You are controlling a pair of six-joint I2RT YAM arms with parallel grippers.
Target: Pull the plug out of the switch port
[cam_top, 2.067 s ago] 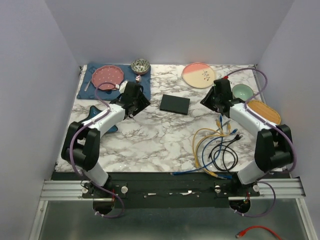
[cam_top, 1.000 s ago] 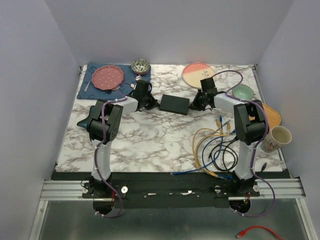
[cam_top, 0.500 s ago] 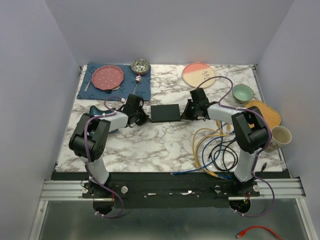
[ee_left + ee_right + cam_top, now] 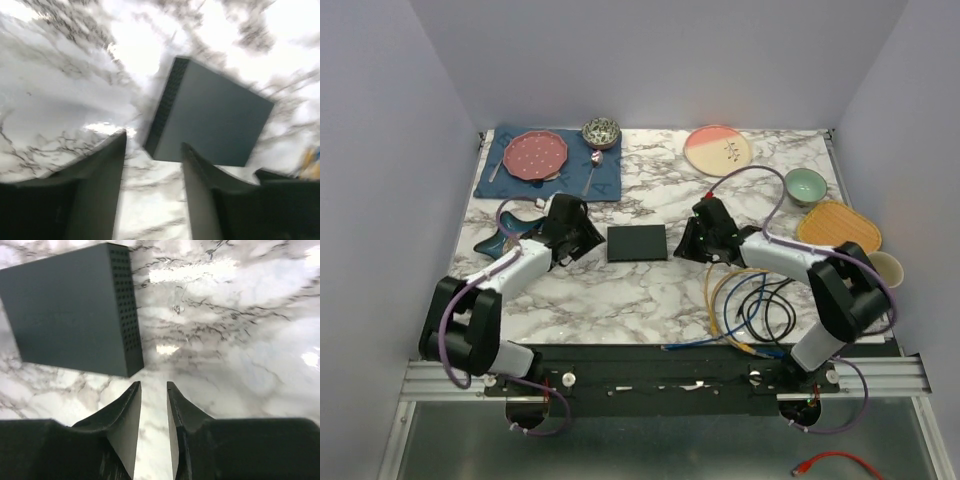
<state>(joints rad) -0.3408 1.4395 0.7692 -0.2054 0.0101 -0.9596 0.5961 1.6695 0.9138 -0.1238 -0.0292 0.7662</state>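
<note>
Left gripper (image 4: 582,238) sits spread and empty, right gripper (image 4: 688,243) only narrowly parted, empty too, and the switch (image 4: 637,243) lies flat on the marble table (image 4: 620,290) right between them.

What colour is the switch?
The switch is matte black, one side dotted with holes; clearest in right wrist view.

The left arm (image 4: 510,268) and right arm (image 4: 775,250) share white links, black joints and purple cables (image 4: 745,171).

The switch (image 4: 638,243) has slid nearer and leftward on the worktop (image 4: 620,290). The left gripper (image 4: 583,239) and right gripper (image 4: 687,243) followed it, and the left jaws have narrowed.
</note>
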